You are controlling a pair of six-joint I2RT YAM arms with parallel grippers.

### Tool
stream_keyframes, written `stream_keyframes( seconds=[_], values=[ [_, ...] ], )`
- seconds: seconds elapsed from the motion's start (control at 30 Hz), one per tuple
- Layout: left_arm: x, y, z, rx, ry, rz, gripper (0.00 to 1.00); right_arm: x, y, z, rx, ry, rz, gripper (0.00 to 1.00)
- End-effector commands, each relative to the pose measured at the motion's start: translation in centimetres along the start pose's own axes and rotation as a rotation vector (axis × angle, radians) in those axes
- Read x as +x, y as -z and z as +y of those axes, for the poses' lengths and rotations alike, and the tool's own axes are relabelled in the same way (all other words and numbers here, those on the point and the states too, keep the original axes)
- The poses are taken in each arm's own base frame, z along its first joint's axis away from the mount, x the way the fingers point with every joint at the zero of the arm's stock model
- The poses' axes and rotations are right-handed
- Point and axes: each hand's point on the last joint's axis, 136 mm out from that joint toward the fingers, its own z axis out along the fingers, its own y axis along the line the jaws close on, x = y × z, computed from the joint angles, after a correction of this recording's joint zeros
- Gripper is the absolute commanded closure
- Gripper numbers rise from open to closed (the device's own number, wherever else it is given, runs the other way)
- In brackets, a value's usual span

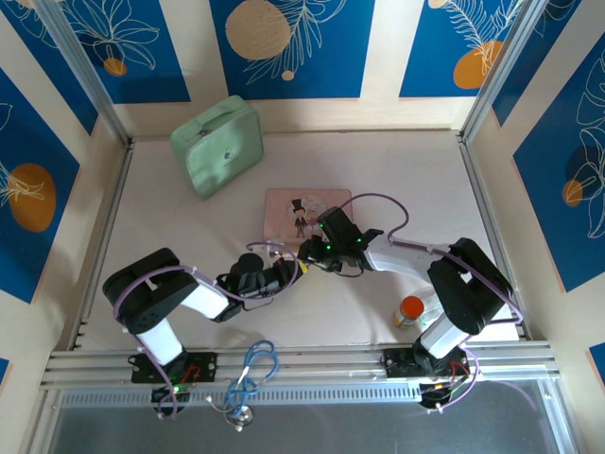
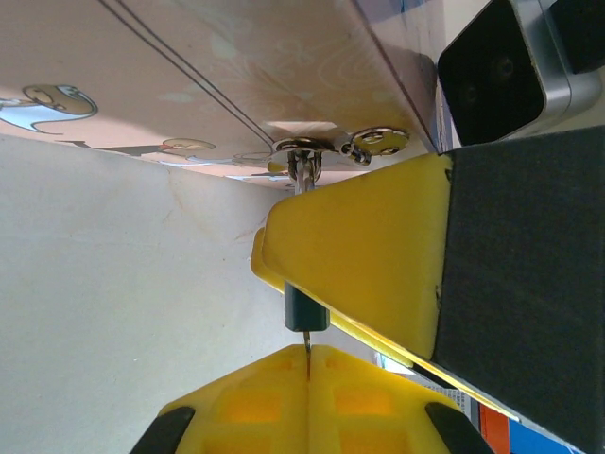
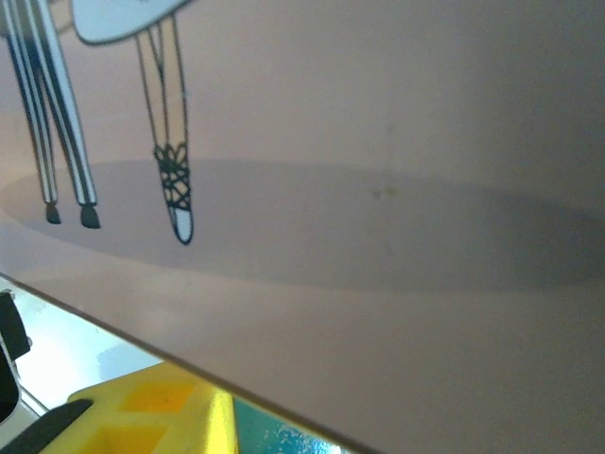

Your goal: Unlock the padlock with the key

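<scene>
Far out at ten o'clock on the table (image 1: 397,180) a mint tin (image 1: 216,144) lies apart from the work. Nearer the middle, the left gripper (image 1: 295,266) reaches in from eight o'clock toward the near edge of the pink tin (image 1: 284,203). Its wrist camera shows the yellow jaws pinched tight on the thin metal end of the key (image 2: 305,309). The key's long axis runs from six to twelve o'clock in that view. The padlock's dark body sits just above the fingertips, and its silvery shackle points to twelve o'clock, through the latch at the tin's edge. The step in hand looks like seating the key in the lock, or the moment just before turning it. How deep the key's shaft sits is hidden. The next move probably calls for a twist about that axis, with no sideways push and the padlock kept from spinning. The right gripper (image 1: 312,252) comes in from four o'clock, and one yellow finger (image 2: 359,255) lies across the padlock. Its jaws stand part open, and whether they hold anything, I cannot tell.
</scene>
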Motion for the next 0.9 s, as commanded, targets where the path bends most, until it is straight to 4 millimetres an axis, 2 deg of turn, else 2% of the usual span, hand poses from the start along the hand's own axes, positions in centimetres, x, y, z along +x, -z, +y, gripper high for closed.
stream_keyframes(
  seconds=[0.0,0.13,0.33,0.7,0.87],
  values=[
    [-1.13,0.16,-0.95,0.040,-0.009,-0.041,1.00,1.20,-0.51,-1.70,0.081,-0.001,0.049,0.60],
    [-1.07,0.14,-0.78,0.037,-0.007,-0.039,1.00,0.95,-0.43,-1.53,0.091,0.015,0.038,0.60],
    [-1.08,0.18,-0.72,0.037,-0.009,-0.041,1.00,1.11,-0.52,-1.43,0.109,0.034,0.037,0.70],
    [-1.05,0.17,-0.39,0.032,-0.007,-0.041,1.00,1.21,0.33,-1.24,0.171,0.064,0.016,0.68],
    [-1.04,0.07,-0.32,0.033,-0.005,-0.041,1.00,1.32,0.42,-0.94,0.192,0.079,0.020,0.75]
  ],
)
